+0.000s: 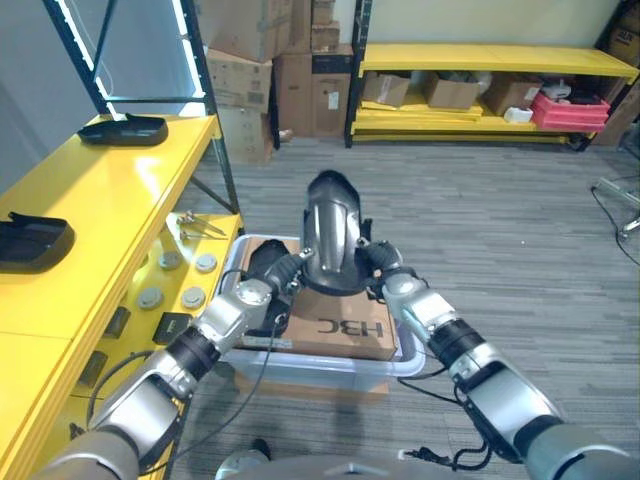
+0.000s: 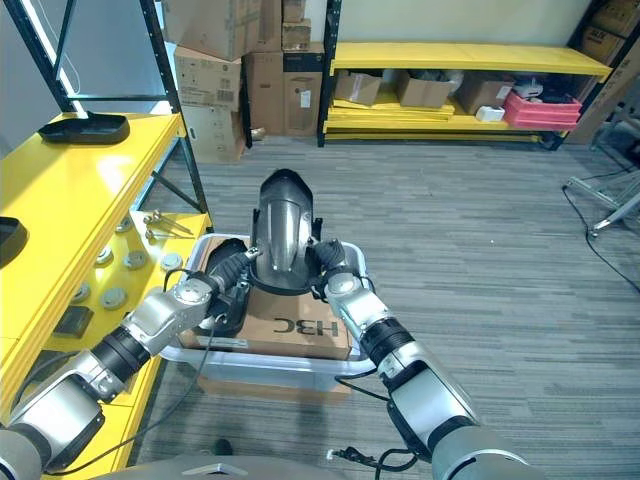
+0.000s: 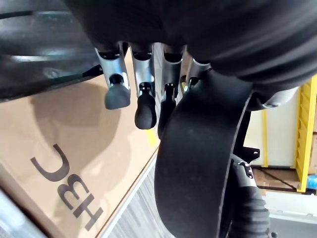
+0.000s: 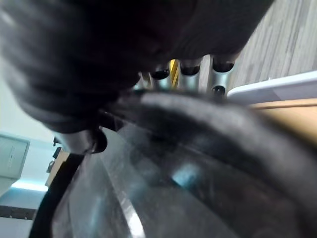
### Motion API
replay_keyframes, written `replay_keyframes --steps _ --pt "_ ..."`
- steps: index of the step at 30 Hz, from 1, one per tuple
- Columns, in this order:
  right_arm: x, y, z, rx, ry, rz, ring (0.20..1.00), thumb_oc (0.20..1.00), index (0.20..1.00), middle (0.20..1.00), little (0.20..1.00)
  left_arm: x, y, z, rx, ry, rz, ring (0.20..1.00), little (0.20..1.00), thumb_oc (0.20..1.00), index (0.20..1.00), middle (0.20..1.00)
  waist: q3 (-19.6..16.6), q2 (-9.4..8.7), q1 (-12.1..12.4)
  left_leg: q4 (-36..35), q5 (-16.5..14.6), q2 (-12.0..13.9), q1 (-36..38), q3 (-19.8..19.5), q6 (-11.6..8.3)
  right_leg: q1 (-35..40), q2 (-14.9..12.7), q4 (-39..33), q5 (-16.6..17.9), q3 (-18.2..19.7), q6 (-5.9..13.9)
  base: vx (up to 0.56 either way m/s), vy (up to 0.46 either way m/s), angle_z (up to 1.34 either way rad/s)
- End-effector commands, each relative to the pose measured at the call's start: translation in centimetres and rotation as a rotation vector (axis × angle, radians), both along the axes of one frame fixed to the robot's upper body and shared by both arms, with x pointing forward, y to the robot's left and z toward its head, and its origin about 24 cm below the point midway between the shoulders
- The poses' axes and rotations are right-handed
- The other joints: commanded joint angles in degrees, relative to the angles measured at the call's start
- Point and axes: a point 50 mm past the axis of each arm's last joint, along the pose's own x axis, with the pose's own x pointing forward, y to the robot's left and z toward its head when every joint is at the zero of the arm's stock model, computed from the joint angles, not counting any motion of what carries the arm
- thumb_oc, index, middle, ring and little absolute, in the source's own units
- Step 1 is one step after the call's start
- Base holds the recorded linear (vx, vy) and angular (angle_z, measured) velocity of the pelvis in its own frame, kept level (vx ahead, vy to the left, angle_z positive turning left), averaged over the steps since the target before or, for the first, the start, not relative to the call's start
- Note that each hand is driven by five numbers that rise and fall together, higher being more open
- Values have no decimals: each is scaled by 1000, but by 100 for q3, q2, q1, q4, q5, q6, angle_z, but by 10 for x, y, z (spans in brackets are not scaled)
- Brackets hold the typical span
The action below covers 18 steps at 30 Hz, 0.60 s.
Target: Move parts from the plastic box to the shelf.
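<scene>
A glossy black curved part [image 1: 332,230] stands upright between my two hands, lifted above the clear plastic box [image 1: 330,368]. My left hand [image 1: 262,292] rests against its lower left edge, fingers [image 3: 143,99] fairly straight beside the part [image 3: 198,163]. My right hand [image 1: 388,275] grips the lower right edge; its fingers [image 4: 190,67] reach over the part's rim [image 4: 208,124]. A brown cardboard box [image 1: 345,322] lies in the plastic box, with another black part [image 3: 39,59] on top of it. The yellow shelf [image 1: 110,190] at my left carries two black parts [image 1: 125,130] [image 1: 30,240].
A lower yellow ledge [image 1: 215,245] beside the plastic box holds round metal discs [image 1: 190,297] and bolts [image 1: 195,225]. The shelf's dark upright [image 1: 215,130] stands close. Stacked cardboard boxes [image 1: 270,70] and a far yellow rack [image 1: 490,60] with a red crate [image 1: 570,110] line the back; grey floor lies to the right.
</scene>
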Motion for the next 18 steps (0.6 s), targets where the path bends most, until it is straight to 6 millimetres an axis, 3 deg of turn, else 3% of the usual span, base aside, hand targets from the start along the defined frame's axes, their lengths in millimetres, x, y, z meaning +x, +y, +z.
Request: replay_keyframes --steps 1,8,13,18 --pt "12 36 33 163 -129 55 1000 1000 1000 1000 1000 15 -57 85 -374 -290 -87 200 200 200 200 200 -251 102 288 340 -640 264 -5 -602 -196 -358 -313 310 41 -598 236 0 0 0" --pt "0 38 17 559 -71 -41 1000 1000 1000 1000 1000 21 -36 90 -415 -361 23 200 200 200 200 200 -249 96 270 347 -622 287 -13 -576 -209 -337 -295 283 25 -621 207 0 0 0" --pt "-1 28 17 583 -97 -51 1000 1000 1000 1000 1000 24 -25 91 -422 -387 73 200 200 200 200 200 -277 97 238 346 -612 292 -20 -544 -212 -344 -277 272 17 -604 204 0 0 0" --pt "4 17 37 627 -186 -79 1000 1000 1000 1000 1000 30 -9 90 -415 -423 161 200 200 200 200 200 -304 93 179 337 -598 304 -20 -501 -208 -356 -255 259 6 -560 196 0 0 0"
